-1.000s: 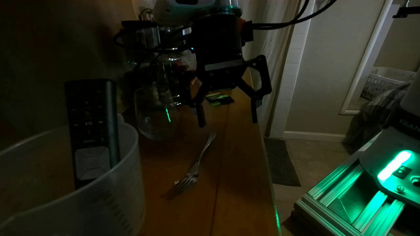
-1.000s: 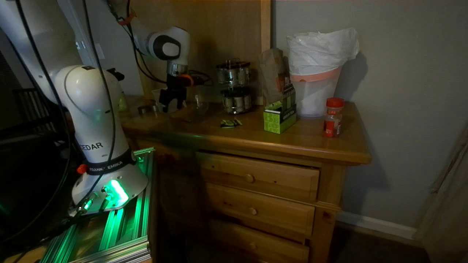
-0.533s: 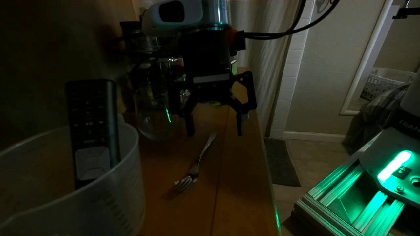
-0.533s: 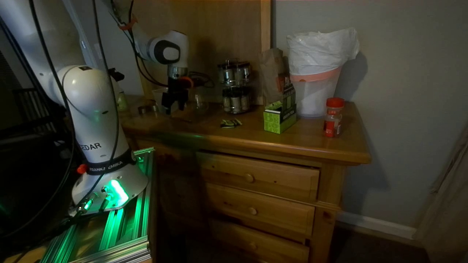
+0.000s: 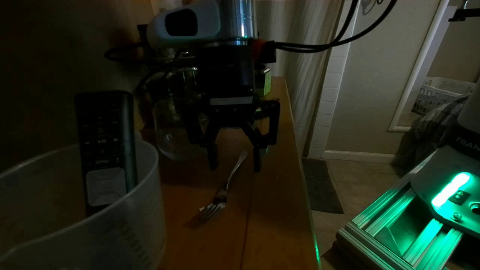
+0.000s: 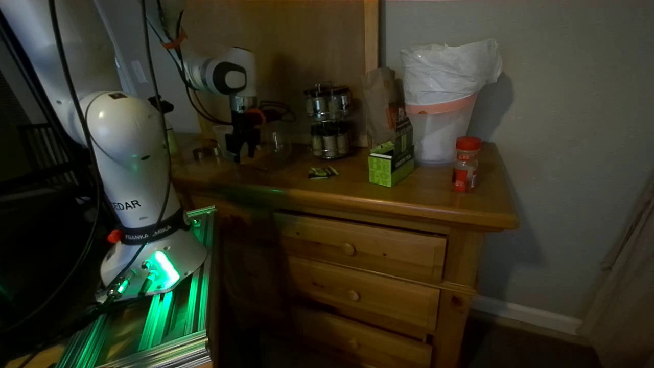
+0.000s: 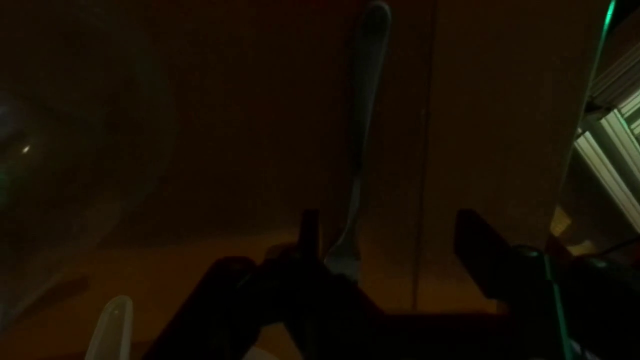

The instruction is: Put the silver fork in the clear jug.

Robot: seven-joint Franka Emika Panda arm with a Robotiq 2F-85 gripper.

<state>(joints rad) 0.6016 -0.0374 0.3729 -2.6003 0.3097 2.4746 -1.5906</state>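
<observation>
The silver fork lies flat on the wooden dresser top in an exterior view, tines toward the clear jug's side. My gripper is open and empty above the fork's handle end, pointing down. In the dark wrist view the fork runs between the open fingers, nearer the left finger; its tines are hidden behind the gripper. The clear jug stands at the lower left in an exterior view, with a black remote leaning in it. In an exterior view the gripper partly covers things behind it.
A clear stemless glass stands close left of the gripper, also in the wrist view. A spice rack, green box, packets and red-lidded bottle stand farther along. The dresser's edge runs on the right.
My gripper has come down and moved left in one exterior view, toward the fork and jug. The gap between its fingers looks narrower. The fork and jug have not moved.
</observation>
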